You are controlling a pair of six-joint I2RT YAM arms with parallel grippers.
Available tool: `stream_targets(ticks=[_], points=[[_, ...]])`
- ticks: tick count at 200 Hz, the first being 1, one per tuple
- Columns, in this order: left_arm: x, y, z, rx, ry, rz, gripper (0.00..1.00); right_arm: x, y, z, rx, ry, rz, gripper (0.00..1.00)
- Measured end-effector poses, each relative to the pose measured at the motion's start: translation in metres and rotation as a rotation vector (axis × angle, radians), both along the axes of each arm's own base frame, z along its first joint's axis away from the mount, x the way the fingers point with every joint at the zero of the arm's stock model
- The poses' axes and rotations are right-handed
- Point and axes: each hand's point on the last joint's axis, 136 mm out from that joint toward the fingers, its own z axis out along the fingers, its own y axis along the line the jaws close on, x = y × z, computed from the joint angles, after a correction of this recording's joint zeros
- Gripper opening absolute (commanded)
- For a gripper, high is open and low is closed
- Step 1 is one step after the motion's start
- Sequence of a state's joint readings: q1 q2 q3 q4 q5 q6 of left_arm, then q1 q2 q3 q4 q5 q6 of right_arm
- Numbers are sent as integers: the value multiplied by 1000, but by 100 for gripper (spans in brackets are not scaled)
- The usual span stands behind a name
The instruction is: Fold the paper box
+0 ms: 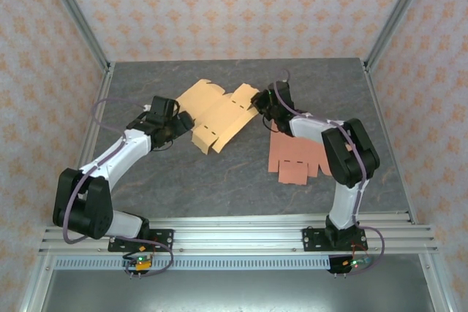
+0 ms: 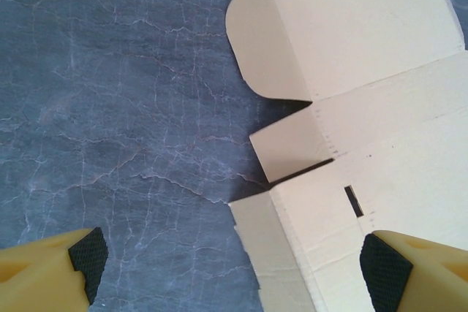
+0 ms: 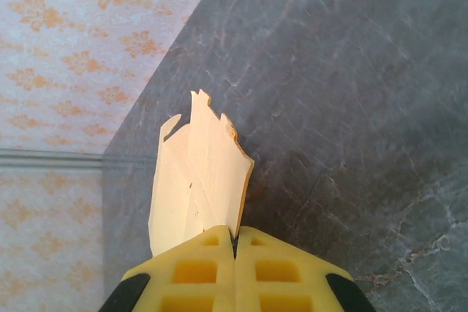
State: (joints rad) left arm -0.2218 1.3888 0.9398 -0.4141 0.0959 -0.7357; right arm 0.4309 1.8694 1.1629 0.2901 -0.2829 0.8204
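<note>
The paper box (image 1: 216, 115) is a flat tan cardboard cut-out lying unfolded on the dark table, mid-back. My left gripper (image 1: 183, 123) hangs open at its left edge. In the left wrist view the box (image 2: 380, 107) fills the right side, one black pad (image 2: 89, 257) over bare table and the other over the cardboard; the left gripper (image 2: 232, 264) holds nothing. My right gripper (image 1: 262, 101) is at the box's right end. In the right wrist view the right gripper (image 3: 235, 235) is shut on a raised flap of the paper box (image 3: 197, 180).
A second flat cut-out, salmon pink (image 1: 292, 155), lies right of centre beside the right arm. The patterned enclosure walls (image 1: 219, 5) and metal frame posts (image 1: 77, 16) bound the table. The grey table surface (image 1: 219, 180) stretches in front of the boxes.
</note>
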Motion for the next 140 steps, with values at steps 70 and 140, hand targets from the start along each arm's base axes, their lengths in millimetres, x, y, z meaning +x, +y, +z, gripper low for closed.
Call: stream_targets(ticks=[70,140], points=[[10,23,24,-137,-127,112,93,-3,6,186,-496,-459,198,1],[-11,64,9,-201,-105,264,94,-162,195,61,-584,-372,855,36]])
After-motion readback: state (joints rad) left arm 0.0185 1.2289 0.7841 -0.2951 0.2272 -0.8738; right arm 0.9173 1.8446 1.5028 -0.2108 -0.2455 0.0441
